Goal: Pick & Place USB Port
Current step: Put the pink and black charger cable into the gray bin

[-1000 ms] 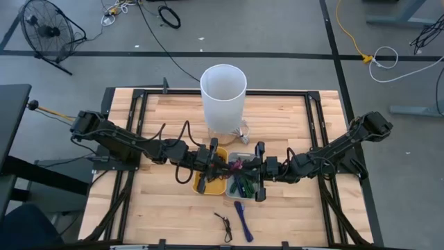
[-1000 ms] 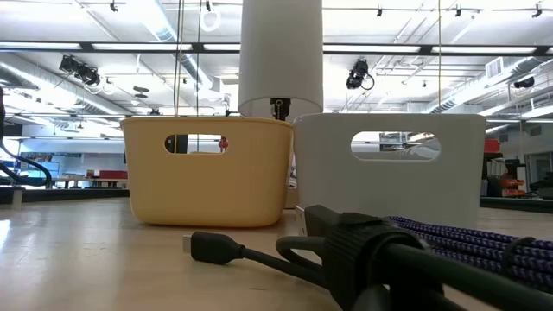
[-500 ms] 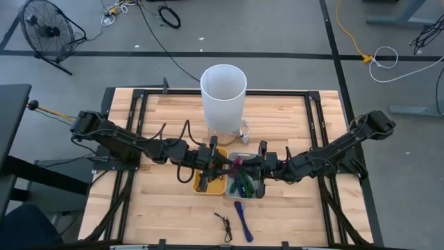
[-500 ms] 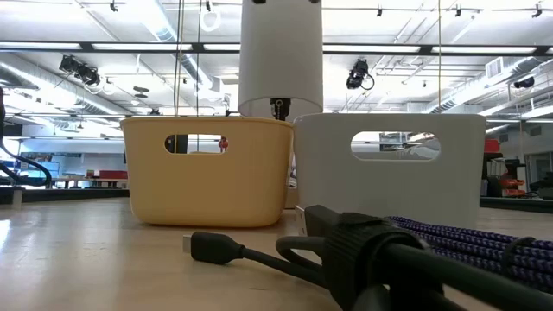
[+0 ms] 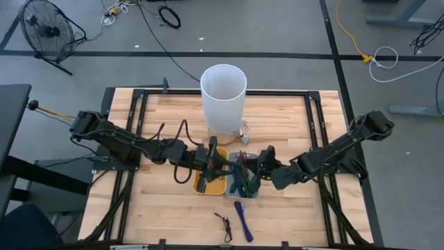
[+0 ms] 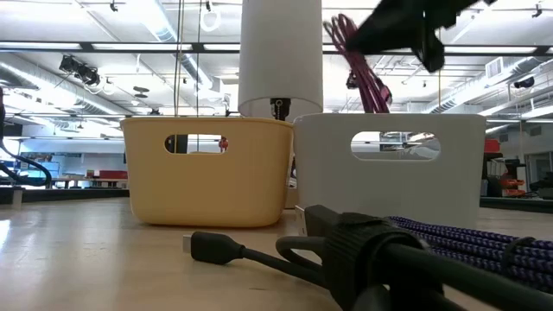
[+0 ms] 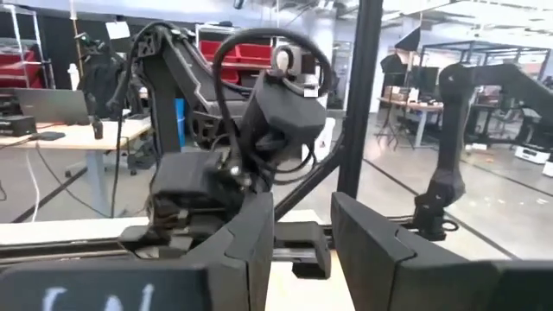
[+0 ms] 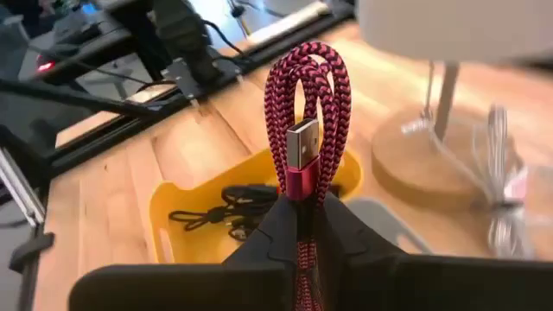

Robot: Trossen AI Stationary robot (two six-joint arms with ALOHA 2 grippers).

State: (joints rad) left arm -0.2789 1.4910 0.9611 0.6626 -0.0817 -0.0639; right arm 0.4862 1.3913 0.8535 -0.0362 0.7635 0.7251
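The right gripper (image 8: 301, 216) pinches the magenta USB cable (image 8: 307, 104) above the white bin (image 6: 389, 168), centre of frame. Carry it slowly, so the loops clear the rim. Left gripper (image 7: 302, 229) is spread.

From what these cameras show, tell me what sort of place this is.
Probably a robotics lab or workshop. A wooden table stands on a concrete floor with loose cables and a fan; behind it are exposed ceiling ducts, workbenches and another robot arm.
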